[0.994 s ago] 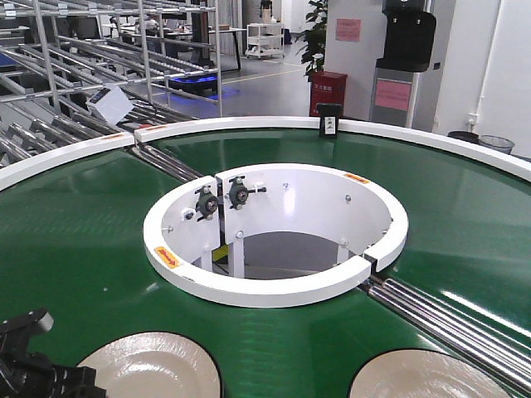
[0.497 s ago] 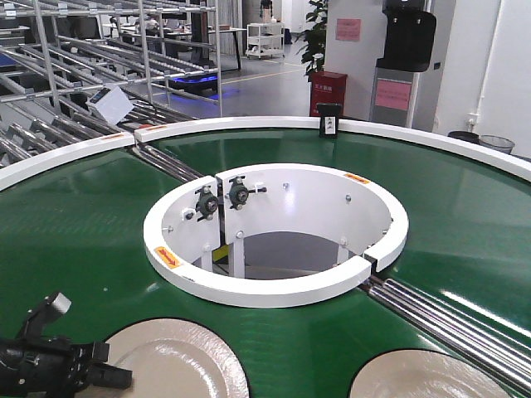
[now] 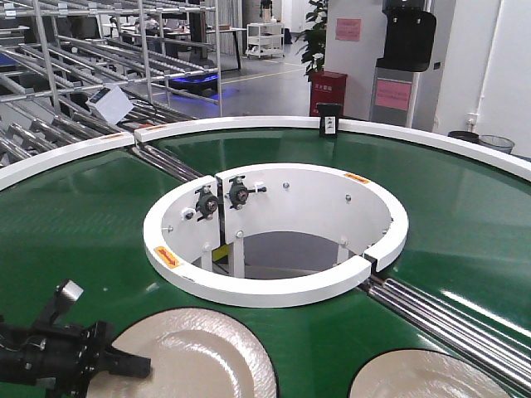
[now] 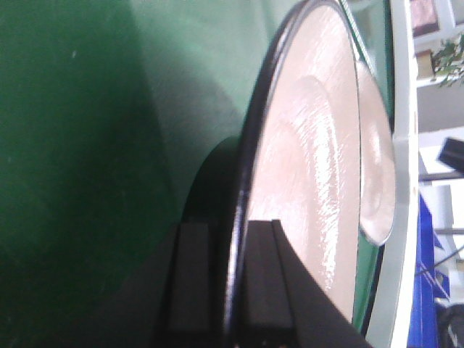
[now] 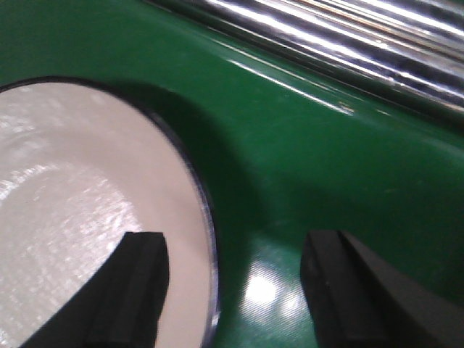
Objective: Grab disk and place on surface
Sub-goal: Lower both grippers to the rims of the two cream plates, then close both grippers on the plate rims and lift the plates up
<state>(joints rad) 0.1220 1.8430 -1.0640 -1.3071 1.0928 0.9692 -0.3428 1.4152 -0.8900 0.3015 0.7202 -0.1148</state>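
Observation:
A cream disk (image 3: pixel 199 356) with a dark rim is held raised above the near left of the green belt (image 3: pixel 83 224). My left gripper (image 3: pixel 137 363) is shut on its left rim. In the left wrist view the disk (image 4: pixel 312 145) appears edge-on, its rim pinched between my left gripper (image 4: pixel 228 279)'s two black fingers, with a dark shadow on the belt beside it. A second disk (image 3: pixel 431 377) lies at the near right. My right gripper (image 5: pixel 235 290) hangs open above that disk (image 5: pixel 72 203), one finger over the plate and one over the belt. The belt surface is in view.
A white inner ring (image 3: pixel 274 286) surrounds the conveyor's central opening. Steel rollers (image 3: pixel 448 319) cross the belt at the right and show in the right wrist view (image 5: pixel 348 29). A white outer rim (image 3: pixel 249 124) bounds the belt; metal racks (image 3: pixel 75 75) stand behind.
My left gripper came in from the lower left edge, closed on the left disk's rim and moved right with it. The right disk has barely moved.

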